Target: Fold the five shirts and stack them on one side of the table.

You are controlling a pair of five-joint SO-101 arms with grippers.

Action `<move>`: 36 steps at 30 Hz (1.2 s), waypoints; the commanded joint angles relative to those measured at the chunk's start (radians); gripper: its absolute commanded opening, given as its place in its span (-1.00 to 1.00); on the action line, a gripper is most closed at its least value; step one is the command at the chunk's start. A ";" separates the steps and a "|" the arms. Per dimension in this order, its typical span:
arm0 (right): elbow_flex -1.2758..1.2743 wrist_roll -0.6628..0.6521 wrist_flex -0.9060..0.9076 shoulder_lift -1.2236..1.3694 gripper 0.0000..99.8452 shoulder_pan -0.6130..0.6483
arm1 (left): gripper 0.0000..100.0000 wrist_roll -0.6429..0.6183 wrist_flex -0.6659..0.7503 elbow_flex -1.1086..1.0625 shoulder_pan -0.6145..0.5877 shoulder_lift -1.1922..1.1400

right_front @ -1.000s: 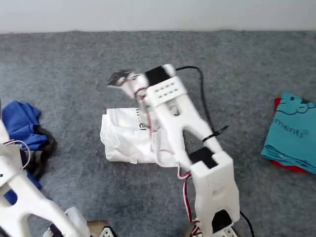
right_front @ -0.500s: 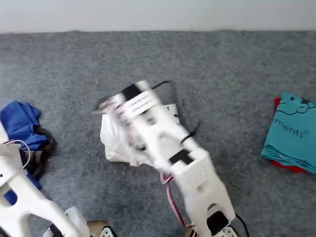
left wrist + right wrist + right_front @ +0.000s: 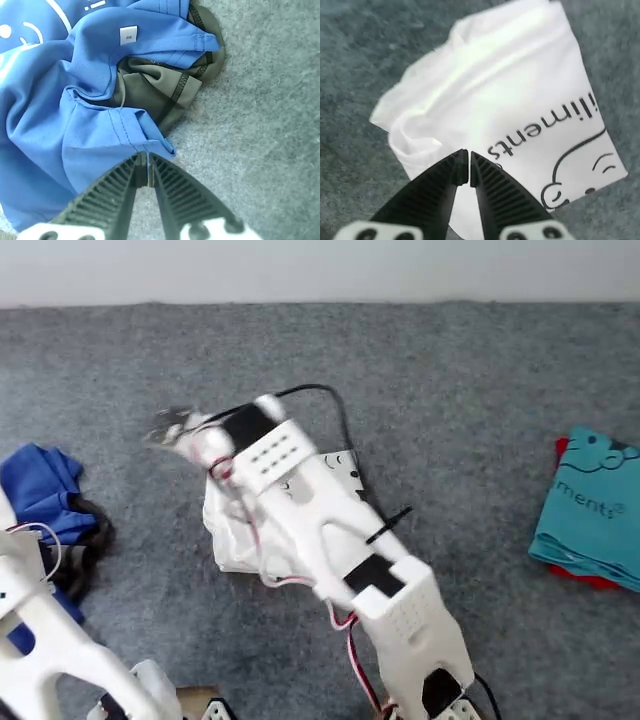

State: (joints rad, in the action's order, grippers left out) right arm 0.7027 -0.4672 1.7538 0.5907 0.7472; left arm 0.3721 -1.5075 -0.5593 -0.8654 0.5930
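The folded white shirt with dark print (image 3: 235, 535) lies mid-table, so the step in hand seems to be carrying it to the stack, a folded teal shirt (image 3: 590, 505) on a red one (image 3: 585, 578) at the table's right edge. The right gripper (image 3: 465, 170) hangs above it, jaws closed on nothing; next it must open and pinch a folded edge. The left gripper (image 3: 145, 167), jaws nearly together, sits at a crumpled blue shirt (image 3: 50, 110) near the left edge; whether it pinches the hem is unclear. In the high view the right arm hides much of the white shirt.

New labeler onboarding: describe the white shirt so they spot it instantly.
Centre of the grey table, beneath the right arm: the white shirt. It alone is white with dark print; the blue shirt and teal shirt sit at opposite edges.
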 commanded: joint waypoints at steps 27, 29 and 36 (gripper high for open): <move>-0.049 0.187 0.045 -0.189 -0.79 -0.101 | -0.96 -0.011 0.025 0.010 0.008 0.023; -0.132 0.252 0.045 -0.249 -0.62 -0.134 | -0.96 -0.011 0.025 0.010 0.008 0.023; -0.342 0.661 0.039 -0.254 -0.15 -0.174 | -0.96 -0.011 0.034 0.005 0.008 0.023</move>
State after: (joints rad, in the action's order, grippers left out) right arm 0.4005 0.0821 1.7538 0.3698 0.5923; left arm 0.3690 -1.4968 -0.5593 -0.8638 0.5930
